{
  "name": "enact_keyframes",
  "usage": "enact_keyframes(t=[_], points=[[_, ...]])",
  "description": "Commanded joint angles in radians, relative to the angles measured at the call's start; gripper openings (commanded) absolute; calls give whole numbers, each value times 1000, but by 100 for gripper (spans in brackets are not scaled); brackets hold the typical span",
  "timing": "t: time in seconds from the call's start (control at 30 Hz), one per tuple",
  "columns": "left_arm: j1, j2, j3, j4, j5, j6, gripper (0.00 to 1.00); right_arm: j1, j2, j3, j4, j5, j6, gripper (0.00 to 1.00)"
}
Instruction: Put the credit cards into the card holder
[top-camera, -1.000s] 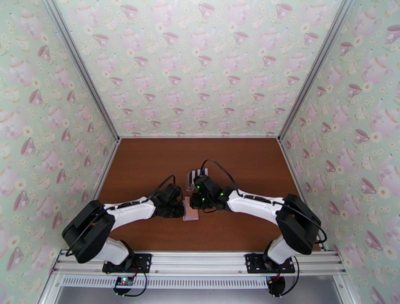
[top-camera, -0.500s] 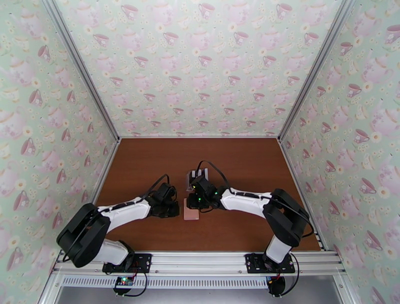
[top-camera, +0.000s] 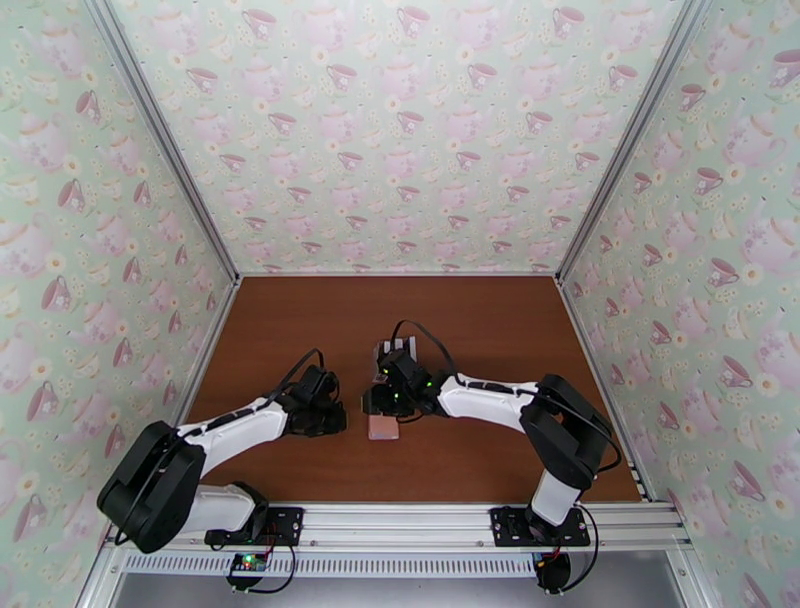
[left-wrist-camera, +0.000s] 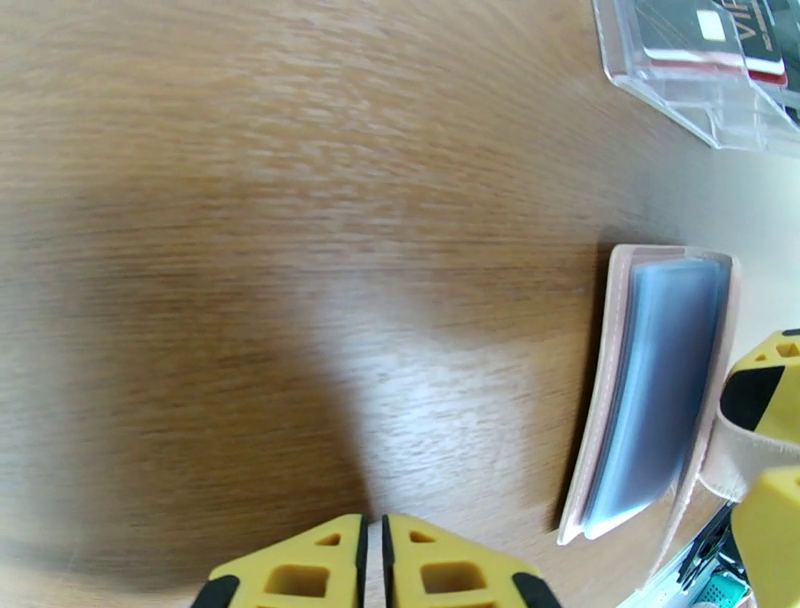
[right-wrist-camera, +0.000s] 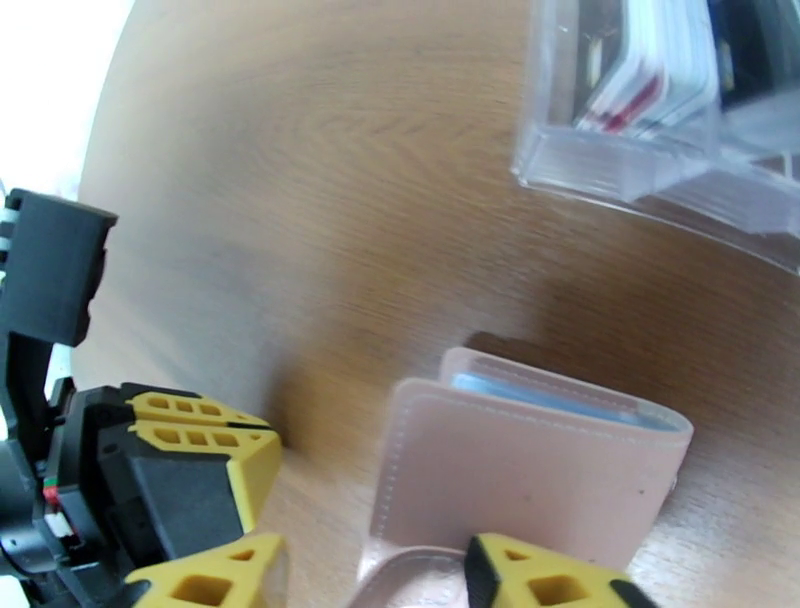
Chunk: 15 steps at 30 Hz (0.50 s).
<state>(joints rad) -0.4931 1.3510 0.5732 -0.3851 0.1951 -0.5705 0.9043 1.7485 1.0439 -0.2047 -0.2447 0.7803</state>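
The pink card holder (right-wrist-camera: 530, 470) lies on the brown table with its flap unfastened and its cover partly open, showing pale blue pockets, also seen edge-on as card holder (left-wrist-camera: 650, 390) and from above as card holder (top-camera: 382, 428). My right gripper (right-wrist-camera: 380, 590) stands open right over its near end, and the wallet's tab runs between the yellow fingers (left-wrist-camera: 770, 385). My left gripper (left-wrist-camera: 375, 560) is shut on nothing, a short way left of the wallet, as left gripper (top-camera: 342, 420) in the top view. The credit cards (right-wrist-camera: 640, 80) stand in a clear rack behind the wallet.
The clear plastic rack (top-camera: 393, 352) sits just behind the wallet, close to my right gripper (top-camera: 378, 402). Bare brown tabletop (top-camera: 300, 330) stretches left, right and toward the back wall. Patterned walls close in three sides.
My left arm has drawn back to the left, away from the wallet. My right gripper has shifted left and down over the wallet, and its jaws have opened.
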Motion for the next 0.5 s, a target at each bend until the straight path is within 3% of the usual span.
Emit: enact_keyframes(t=[0.0,0.17,0.47], points=[[19,-30,-14,-26,15,25,15,11,-1,31,26,-41,9,60],[50,-52,-12,-47,20,43,15,11,-25,38,39,-69,20,69],[100,-76,-6,-57,44,57,16,11,-86,34,58,-106,39,75]])
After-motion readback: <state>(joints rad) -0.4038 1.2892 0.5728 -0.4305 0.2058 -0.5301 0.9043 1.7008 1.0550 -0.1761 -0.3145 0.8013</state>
